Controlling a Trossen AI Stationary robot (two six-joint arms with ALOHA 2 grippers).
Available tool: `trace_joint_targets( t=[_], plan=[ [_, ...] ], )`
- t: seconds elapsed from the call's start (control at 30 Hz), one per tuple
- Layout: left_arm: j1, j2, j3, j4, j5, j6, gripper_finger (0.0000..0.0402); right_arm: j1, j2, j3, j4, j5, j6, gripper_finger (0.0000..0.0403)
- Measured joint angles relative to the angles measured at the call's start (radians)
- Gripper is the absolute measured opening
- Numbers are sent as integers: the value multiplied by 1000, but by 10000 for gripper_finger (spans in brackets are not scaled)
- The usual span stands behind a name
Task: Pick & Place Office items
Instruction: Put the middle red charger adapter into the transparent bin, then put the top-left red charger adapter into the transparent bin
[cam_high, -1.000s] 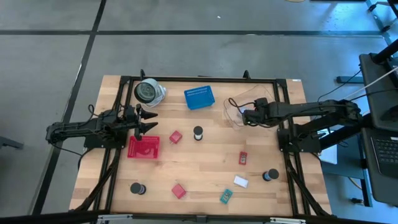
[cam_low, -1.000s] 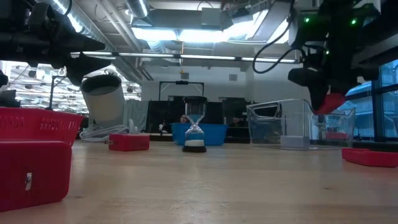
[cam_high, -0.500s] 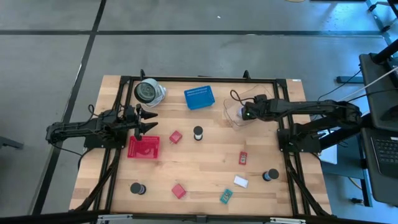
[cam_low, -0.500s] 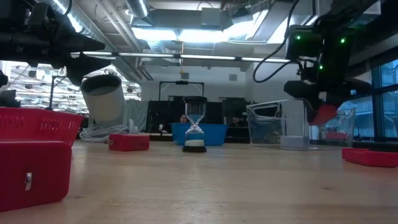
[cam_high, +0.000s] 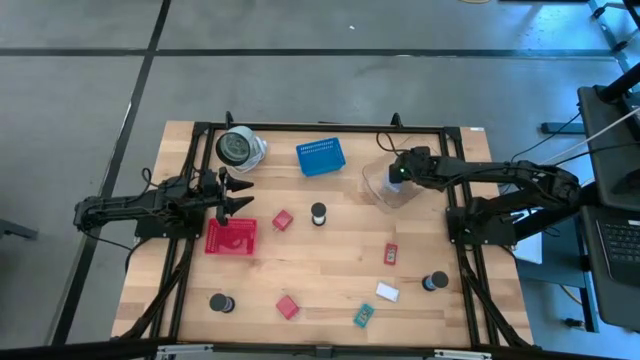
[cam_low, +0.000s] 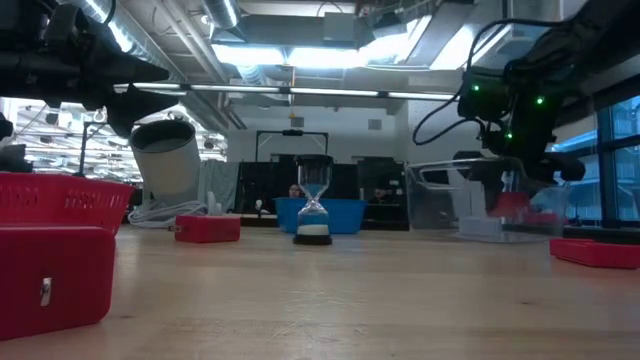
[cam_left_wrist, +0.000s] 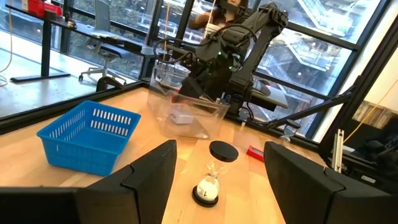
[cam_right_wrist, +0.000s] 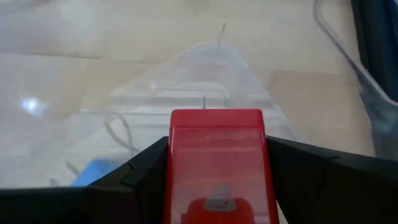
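Two arms work at the wooden desk (cam_high: 330, 260). Nearest in the low view stands a red tray (cam_low: 50, 255); farther off lie a red cube (cam_high: 283, 220) and an hourglass (cam_high: 319, 213), then a blue basket (cam_high: 320, 157) and a grey-and-white disc (cam_high: 238, 148). A clear tub (cam_high: 385, 185) surrounds the right gripper (cam_right_wrist: 217, 155), whose fingers are letting go of a flat red block (cam_right_wrist: 217, 165), glossy, inside the tub. Left gripper (cam_left_wrist: 217, 171) waits above the tray, fingers spread wide and holding nothing.
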Motion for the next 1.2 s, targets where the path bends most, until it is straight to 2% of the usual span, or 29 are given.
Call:
trace_joint_targets(
  t=[0.73,0.83,1.0,1.1,1.2],
  plan=[
    [0,0,0,0,2,1,239,-3,2,11,79,-18,-76,262],
    [0,0,0,0,3,1,239,-3,-4,26,64,-69,-97,271],
    [0,0,0,0,10,1,239,8,-32,167,-40,-174,-175,280],
    [0,0,0,6,24,0,239,54,-51,284,-113,-166,-209,279],
    [0,2,0,54,93,-6,239,126,-61,389,-143,-174,-257,274]
  ],
)
